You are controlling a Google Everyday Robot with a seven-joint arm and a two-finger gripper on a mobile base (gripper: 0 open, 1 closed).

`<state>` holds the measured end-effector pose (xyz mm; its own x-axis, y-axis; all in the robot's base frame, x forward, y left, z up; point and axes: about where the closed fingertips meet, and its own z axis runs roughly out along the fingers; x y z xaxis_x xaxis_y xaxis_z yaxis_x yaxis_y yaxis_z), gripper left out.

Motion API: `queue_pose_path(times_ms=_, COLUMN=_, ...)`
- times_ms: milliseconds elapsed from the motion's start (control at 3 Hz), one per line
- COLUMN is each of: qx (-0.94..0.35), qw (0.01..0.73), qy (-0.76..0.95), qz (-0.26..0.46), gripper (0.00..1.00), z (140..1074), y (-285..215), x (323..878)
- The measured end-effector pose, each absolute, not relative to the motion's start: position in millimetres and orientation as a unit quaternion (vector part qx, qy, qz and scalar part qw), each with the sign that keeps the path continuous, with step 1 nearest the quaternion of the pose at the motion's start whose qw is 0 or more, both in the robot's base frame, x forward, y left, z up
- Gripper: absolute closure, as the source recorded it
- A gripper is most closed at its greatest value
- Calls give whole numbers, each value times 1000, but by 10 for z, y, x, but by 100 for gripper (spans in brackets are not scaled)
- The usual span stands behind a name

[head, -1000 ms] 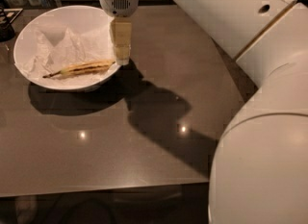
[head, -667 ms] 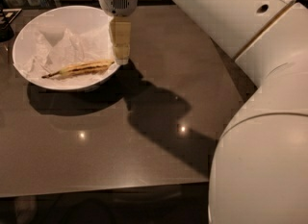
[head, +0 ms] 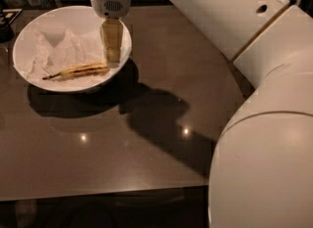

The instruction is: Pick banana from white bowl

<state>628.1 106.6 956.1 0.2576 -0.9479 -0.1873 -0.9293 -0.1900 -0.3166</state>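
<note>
Hovering gripper (head: 112, 63) just above banana (head: 79, 70)

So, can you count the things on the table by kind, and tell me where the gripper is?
banana: 1
bowl: 1
paper lining: 1
dark object: 1
Total: 4
The gripper hangs over the bowl's right side, just above the banana's right end.
</note>
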Motion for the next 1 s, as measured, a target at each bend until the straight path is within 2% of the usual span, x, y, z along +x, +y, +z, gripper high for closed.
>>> queue_pose_path(times_ms=333, qx=-777, qw=186, qy=602, qz=-10, gripper=7, z=9505, y=1193, x=6265)
queue_pose_path(times_ms=667, qx=-787, qw=179, qy=591, qz=-3, gripper=24, z=9463, y=1319, x=6322)
queue_pose_path(times_ms=1000, qx=-795, qw=165, qy=583, qz=13, gripper=35, z=9345, y=1444, x=6415)
